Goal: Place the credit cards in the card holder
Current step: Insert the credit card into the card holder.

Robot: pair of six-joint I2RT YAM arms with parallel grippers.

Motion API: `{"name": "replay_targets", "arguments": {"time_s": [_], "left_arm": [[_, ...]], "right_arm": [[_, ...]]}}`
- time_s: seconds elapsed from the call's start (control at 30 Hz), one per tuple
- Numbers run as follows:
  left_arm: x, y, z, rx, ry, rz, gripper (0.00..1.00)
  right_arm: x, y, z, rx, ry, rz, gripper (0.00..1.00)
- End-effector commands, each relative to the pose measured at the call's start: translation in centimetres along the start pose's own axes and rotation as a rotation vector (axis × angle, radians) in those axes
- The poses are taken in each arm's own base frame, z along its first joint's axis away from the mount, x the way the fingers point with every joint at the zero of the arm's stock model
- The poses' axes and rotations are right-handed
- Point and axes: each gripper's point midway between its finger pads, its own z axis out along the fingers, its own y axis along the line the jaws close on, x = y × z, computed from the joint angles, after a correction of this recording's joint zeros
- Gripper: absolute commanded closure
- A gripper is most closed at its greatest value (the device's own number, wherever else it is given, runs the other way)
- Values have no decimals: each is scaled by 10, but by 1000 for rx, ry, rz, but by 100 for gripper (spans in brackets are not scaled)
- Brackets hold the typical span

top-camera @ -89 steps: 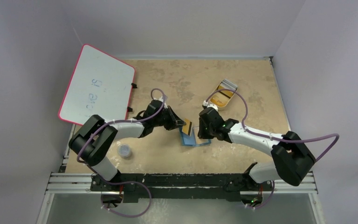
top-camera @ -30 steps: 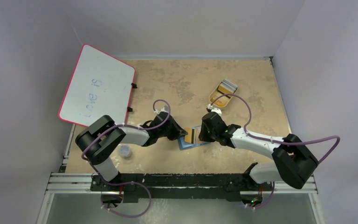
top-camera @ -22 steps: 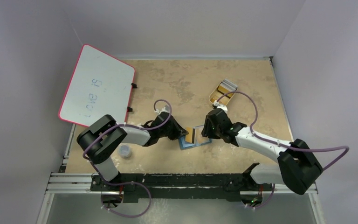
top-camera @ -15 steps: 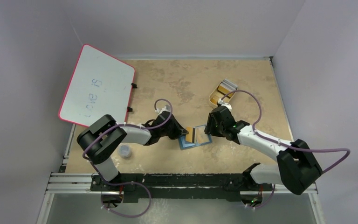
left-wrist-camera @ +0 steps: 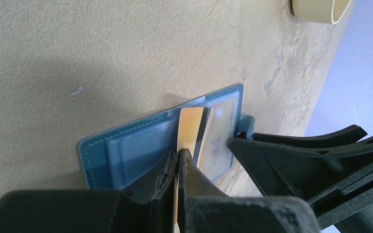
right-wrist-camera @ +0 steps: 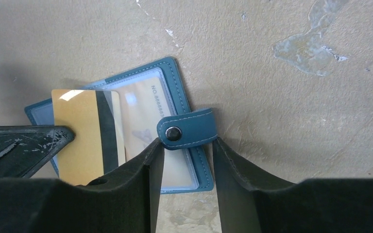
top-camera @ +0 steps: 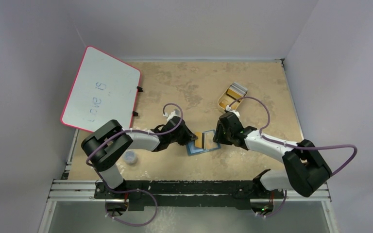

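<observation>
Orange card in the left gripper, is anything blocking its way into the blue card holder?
Nothing visible does. The orange card, pinched in the left gripper, has its front edge at the clear pocket of the card holder. The right gripper straddles the snap strap at the holder's opposite edge, outside the card's path.

Tally by kind
One wallet [top-camera: 203,143], one whiteboard [top-camera: 102,89], one tray [top-camera: 222,100], one small cup [top-camera: 130,156], one striped card [right-wrist-camera: 85,131], one pocketed card [right-wrist-camera: 141,109]; the tray's cards are too small to count.

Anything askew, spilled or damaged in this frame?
Only the pink-rimmed whiteboard: it sits skewed at the table's far left corner, jutting past the left edge. Nothing spilled or damaged shows.
</observation>
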Motion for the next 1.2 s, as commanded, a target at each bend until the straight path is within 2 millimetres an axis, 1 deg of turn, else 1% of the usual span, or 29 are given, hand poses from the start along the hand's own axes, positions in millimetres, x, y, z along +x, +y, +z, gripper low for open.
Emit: {"name": "replay_targets", "arguments": {"time_s": [0.0, 0.13, 0.3, 0.53, 0.83, 0.97, 1.17], "left_arm": [[-12, 21, 5, -98, -75, 67, 100], [-20, 24, 6, -107, -119, 90, 100], [-21, 24, 6, -79, -139, 73, 100], [-24, 20, 5, -36, -158, 87, 100], [-22, 27, 9, -37, -153, 139, 100], [-24, 30, 6, -63, -153, 208, 100], [-28, 30, 2, -94, -152, 291, 100]], "right_arm": [[7, 7, 1, -59, 8, 44, 58], [14, 12, -1, -103, 24, 68, 62], [22, 16, -3, -145, 43, 95, 65], [25, 24, -4, -186, 56, 100, 68], [29, 22, -3, -189, 61, 99, 69], [29, 21, -3, -181, 62, 95, 69], [29, 20, -2, -181, 59, 88, 70]]}}
